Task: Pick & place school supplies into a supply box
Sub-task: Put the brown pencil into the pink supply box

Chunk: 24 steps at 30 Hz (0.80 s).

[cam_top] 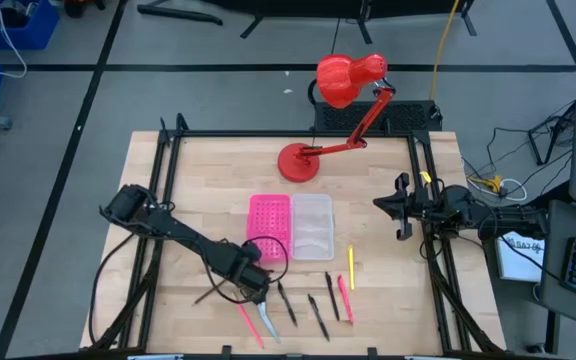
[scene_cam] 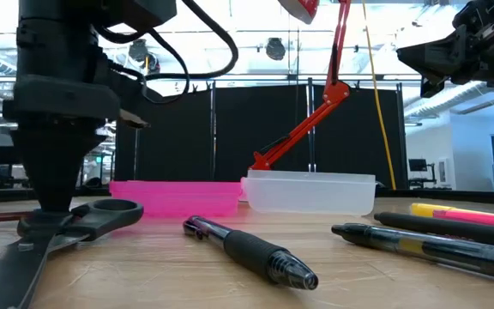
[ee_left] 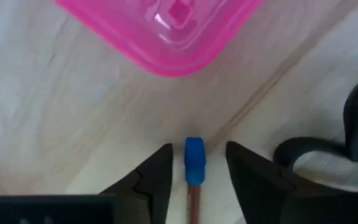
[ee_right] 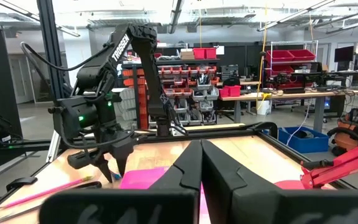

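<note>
A red-brown pencil with a blue end (ee_left: 194,160) lies flat on the wooden table. My left gripper (ee_left: 197,163) points down over that end, open, with one finger on each side and a gap on both sides. In the high view my left gripper (cam_top: 253,280) stands just in front of the supply box's pink lid (cam_top: 269,225), which is joined to the clear tray (cam_top: 312,227). The black-handled scissors (ee_left: 347,149) lie right beside it. My right gripper (ee_right: 201,163) is shut and held level above the table's right side (cam_top: 400,205).
Several pens lie near the front edge: black ones (cam_top: 318,315), a pink one (cam_top: 345,298) and a yellow one (cam_top: 350,267). A black pen (scene_cam: 251,249) shows close in the low view. A red desk lamp (cam_top: 298,160) stands behind the box.
</note>
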Available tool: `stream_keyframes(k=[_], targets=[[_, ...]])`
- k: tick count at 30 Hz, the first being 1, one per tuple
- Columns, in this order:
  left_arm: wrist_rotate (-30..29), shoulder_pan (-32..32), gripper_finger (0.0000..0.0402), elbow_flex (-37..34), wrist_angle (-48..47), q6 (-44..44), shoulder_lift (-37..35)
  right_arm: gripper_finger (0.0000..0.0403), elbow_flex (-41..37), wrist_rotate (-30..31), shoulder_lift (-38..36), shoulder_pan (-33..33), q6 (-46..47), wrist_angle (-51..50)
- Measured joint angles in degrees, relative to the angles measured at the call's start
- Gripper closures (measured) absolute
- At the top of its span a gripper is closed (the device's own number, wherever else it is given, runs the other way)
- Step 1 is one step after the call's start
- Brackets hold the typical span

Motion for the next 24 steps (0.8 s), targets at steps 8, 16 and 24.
stream_keyframes(k=[8,16,24], targets=[[6.1,0.3,0.0191,-0.1,-0.8,4.3,-1.2,0.0403,0.0,0.0,0.0,0.0,0.0,0.0],[1.6,0.6,0.0188,-0.1,0.1,6.6,-1.3,0.0403,0.0,0.0,0.0,0.0,0.0,-0.3],[0.9,2.2,0.0188,0.0,0.1,9.4,-1.4,0.0403,0.0,0.0,0.0,0.0,0.0,-0.5]])
